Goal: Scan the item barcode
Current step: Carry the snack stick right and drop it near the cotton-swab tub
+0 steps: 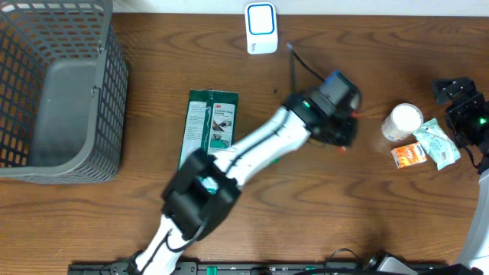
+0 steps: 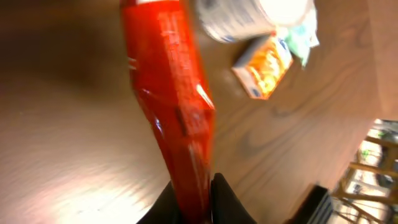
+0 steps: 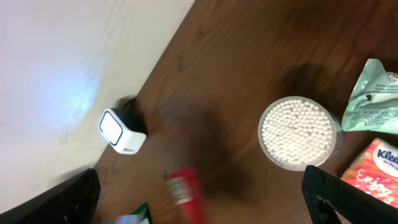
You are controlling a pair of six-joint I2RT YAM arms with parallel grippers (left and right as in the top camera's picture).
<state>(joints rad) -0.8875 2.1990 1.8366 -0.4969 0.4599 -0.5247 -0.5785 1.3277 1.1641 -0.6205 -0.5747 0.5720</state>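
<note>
1. Red glossy plastic: the packet [image 2: 174, 93] is pinched at one end in the left gripper [image 2: 194, 196], whose jaws are nearly together on it.
2. Taking the scanner [image 1: 260, 28] as the landmark, the packet hangs to its right and nearer the front of the table. It seems to be held clear of the wood.
3. The packet's long axis runs straight out from the jaws. Its printed side is too blurred to tell where the barcode sits.
4. From the left gripper the scanner lies back and to the left, so I judge the coming move to be a swing that way, turning the printed side towards the scanner's blue-ringed window.
5. The right gripper [image 1: 462, 107] stands with its jaws wide apart and empty. It is far to the scanner's right, beyond the cotton-swab tub [image 1: 403, 121], so the left arm is nearer.
</note>
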